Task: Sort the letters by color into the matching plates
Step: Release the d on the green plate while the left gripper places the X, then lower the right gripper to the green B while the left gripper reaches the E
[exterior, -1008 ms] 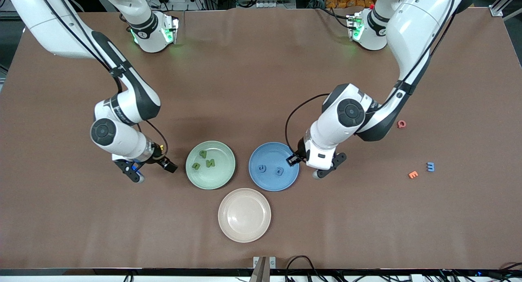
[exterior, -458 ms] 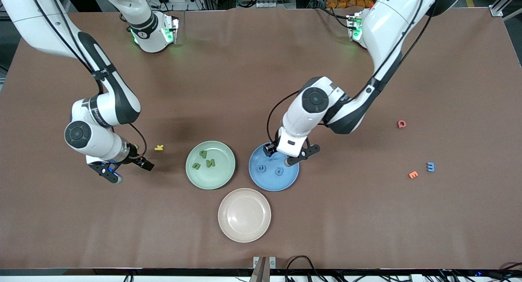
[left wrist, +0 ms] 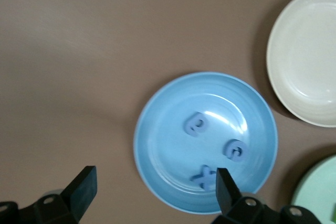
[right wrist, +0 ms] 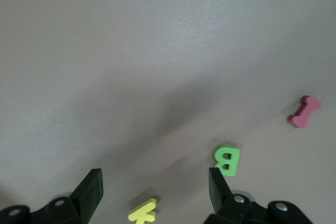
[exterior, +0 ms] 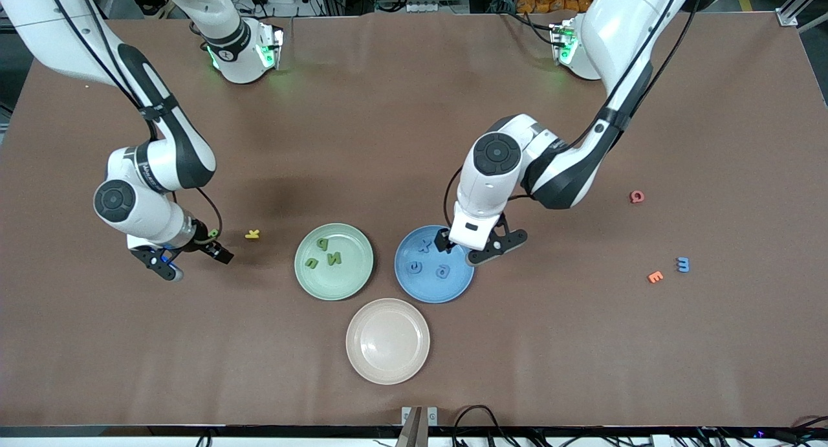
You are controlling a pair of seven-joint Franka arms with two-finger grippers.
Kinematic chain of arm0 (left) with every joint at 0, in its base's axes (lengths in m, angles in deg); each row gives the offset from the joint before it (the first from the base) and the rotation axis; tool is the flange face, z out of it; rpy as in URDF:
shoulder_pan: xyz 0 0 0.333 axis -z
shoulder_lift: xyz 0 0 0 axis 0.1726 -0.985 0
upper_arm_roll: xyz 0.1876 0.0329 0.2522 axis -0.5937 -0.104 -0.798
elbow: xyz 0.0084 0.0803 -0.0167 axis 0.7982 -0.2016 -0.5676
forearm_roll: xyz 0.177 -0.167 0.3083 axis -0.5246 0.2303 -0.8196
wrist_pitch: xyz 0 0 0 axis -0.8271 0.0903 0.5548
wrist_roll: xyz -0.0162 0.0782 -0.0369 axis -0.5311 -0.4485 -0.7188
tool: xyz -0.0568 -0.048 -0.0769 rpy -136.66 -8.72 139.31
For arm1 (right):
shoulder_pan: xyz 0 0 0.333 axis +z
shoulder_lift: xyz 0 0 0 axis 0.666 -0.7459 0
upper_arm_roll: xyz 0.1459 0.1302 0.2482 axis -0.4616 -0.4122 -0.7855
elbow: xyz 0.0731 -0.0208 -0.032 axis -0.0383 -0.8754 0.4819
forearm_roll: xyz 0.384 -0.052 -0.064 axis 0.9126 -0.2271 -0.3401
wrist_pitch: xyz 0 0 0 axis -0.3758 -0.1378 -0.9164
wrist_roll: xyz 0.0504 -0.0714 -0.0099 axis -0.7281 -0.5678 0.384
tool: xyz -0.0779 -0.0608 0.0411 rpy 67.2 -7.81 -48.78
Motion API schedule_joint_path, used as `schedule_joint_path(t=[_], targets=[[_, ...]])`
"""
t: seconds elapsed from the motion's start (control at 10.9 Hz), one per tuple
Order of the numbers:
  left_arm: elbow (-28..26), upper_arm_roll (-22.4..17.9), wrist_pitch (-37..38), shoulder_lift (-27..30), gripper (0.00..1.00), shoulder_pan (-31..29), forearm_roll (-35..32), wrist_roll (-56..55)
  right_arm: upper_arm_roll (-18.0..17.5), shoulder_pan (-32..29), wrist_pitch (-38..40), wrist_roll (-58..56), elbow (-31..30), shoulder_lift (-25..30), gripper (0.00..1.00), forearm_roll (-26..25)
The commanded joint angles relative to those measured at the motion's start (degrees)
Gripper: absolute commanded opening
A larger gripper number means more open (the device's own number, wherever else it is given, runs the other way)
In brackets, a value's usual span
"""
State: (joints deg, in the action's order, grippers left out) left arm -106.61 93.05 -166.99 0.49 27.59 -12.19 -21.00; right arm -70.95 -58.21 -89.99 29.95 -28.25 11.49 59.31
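Though plates [exterior: 430,292] crowded, bare table [exterior: 582,343] around

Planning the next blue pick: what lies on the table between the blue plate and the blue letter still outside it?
Nothing: in the front view, bare table runs from the blue plate to the blue letter; an orange letter lies beside it.

We see two arms with glossy white shells and black bands at the joints; each wrist ends in a round black cap with a small hub at its centre. Thin black cables run along the links and loop down to the hands. The bases glow green from small lit panels. The left gripper [exterior: 476,249] has a white body with a dark slot and black fingers [left wrist: 82,189] with silver screws at their roots. The right gripper [exterior: 189,261] has the same black fingers [right wrist: 91,191], with a blue glint beside them.
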Motion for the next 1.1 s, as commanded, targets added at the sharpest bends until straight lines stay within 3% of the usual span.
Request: schedule_joint_path(t=[0.0,0.37,1.01], targets=[[-0.9,-1.9,5.2,4.5,1.0,-0.3,-1.5,3.9,0.1,-2.3,-2.1,-0.1,-5.6,4.3,0.74,-0.1],[-0.9,-2.0,13.2,9.9,1.0,-5.5,-0.8,13.2,3.1,-2.4,-11.5,-0.3,-12.4,4.7,0.7,-0.1],[-1.8,-2.8,17.9,14.6,1.0,-18.6,2.0,35.3,4.5,-2.4,-11.7,-0.4,-13.3,4.2,0.61,-0.2]])
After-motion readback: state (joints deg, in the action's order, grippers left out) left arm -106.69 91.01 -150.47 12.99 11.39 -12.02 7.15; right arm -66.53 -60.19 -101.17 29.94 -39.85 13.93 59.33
